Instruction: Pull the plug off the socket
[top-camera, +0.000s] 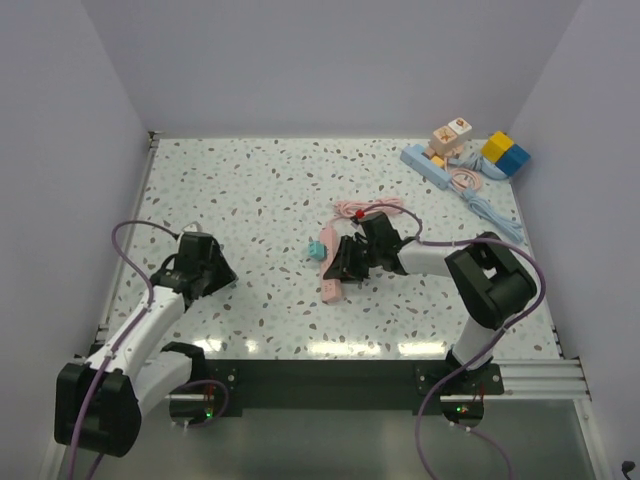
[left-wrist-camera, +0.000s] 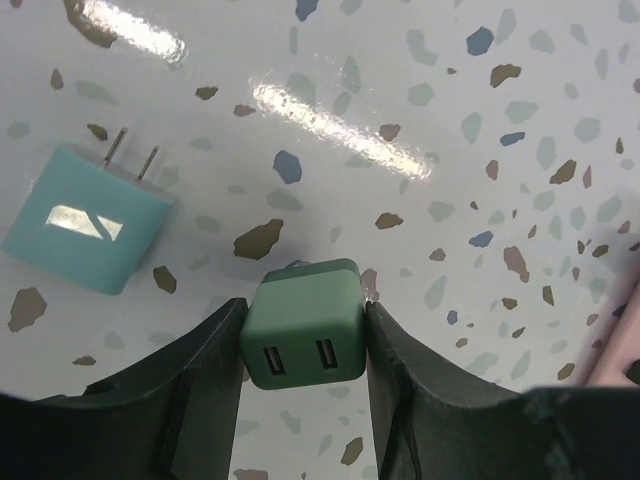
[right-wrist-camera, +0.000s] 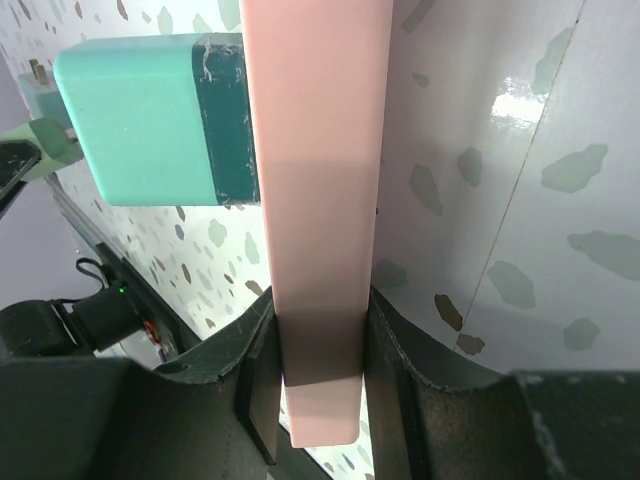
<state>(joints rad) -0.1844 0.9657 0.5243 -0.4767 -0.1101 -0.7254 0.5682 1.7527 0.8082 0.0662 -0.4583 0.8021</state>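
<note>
Right gripper (right-wrist-camera: 320, 345) jaws stand narrow, clamped on the near end of a long pink plastic power strip (right-wrist-camera: 315, 180); its long axis runs straight away from them; just past the fingers a chunky teal plastic plug (right-wrist-camera: 150, 120) sits in the strip's side facing the left arm, so it likely has to come out sideways; the left gripper (left-wrist-camera: 303, 345), well apart, pinches a small green cube charger (left-wrist-camera: 303, 315) beside a loose pale-blue adapter (left-wrist-camera: 85, 215); the teal plug's prongs are hidden.
</note>
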